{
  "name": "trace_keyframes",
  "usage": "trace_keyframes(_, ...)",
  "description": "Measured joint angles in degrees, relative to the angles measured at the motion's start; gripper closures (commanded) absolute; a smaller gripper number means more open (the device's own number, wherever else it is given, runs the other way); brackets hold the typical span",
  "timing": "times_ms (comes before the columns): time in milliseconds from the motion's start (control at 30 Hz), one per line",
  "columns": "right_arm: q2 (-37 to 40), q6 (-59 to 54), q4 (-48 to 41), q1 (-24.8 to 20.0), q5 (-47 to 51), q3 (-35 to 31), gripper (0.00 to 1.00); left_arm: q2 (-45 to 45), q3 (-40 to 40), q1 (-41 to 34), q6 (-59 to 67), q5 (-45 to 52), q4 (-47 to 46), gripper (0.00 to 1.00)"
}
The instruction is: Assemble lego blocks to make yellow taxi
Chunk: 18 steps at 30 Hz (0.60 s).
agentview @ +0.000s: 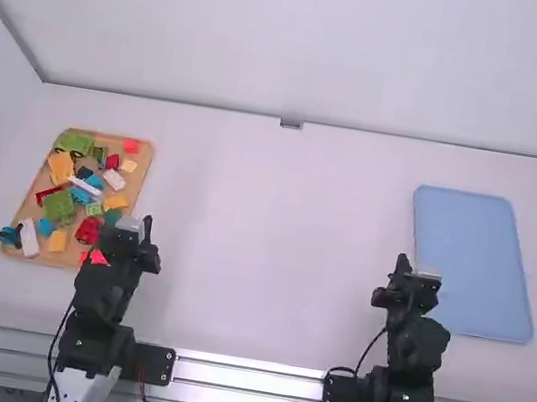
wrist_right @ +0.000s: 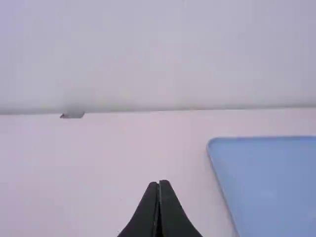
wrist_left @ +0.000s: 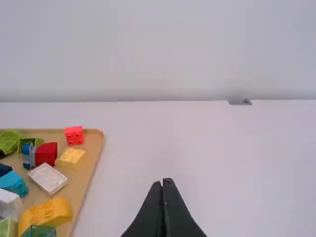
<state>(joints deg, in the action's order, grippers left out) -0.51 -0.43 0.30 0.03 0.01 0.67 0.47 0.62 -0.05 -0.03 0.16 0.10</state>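
Worktop [agentview: 262, 311], white and broad, carries everything we see. Over its near side stand two robot arms, one at left and one at right.

We count two trays: one blue tray [agentview: 472, 262] at the right and one wooden tray [agentview: 142, 152] at the left. The lego blocks for the taxi lie heaped on the wooden tray. Since several overlap, we cannot give a sure total.

Among the larger pieces we find two green blocks [agentview: 58, 207] and one yellow block [agentview: 60, 167]. We count three more yellow ones, the curved yellow brick [wrist_left: 58, 210] among them, and three white blocks [agentview: 28, 237]. Smaller are the bright red brick [wrist_left: 74, 135], the dark red block [wrist_left: 46, 153], the pale yellow brick [wrist_left: 71, 157] and one translucent teal block [wrist_left: 38, 231].

In our way is the left arm, which covers the near right corner of the wooden tray; the right arm overlaps the blue tray's near left edge.

Our left gripper [agentview: 147, 228] is clenched, fingertips together, and our right gripper [agentview: 401, 267] is pressed closed likewise.
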Motion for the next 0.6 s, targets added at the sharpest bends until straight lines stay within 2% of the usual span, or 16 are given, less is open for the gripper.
trace_keyframes(300, -0.1, 0.0, 0.2, 0.0, -0.2, 0.0, 0.97, 0.3, 0.0, 0.0, 0.0, 0.0, 0.3, 0.97)
trace_keyframes(600, -4.9, -0.8, -0.3, -0.1, -0.3, 1.6, 0.87, 4.8, 2.0, 0.0, 1.6, -0.4, 0.4, 0.87)
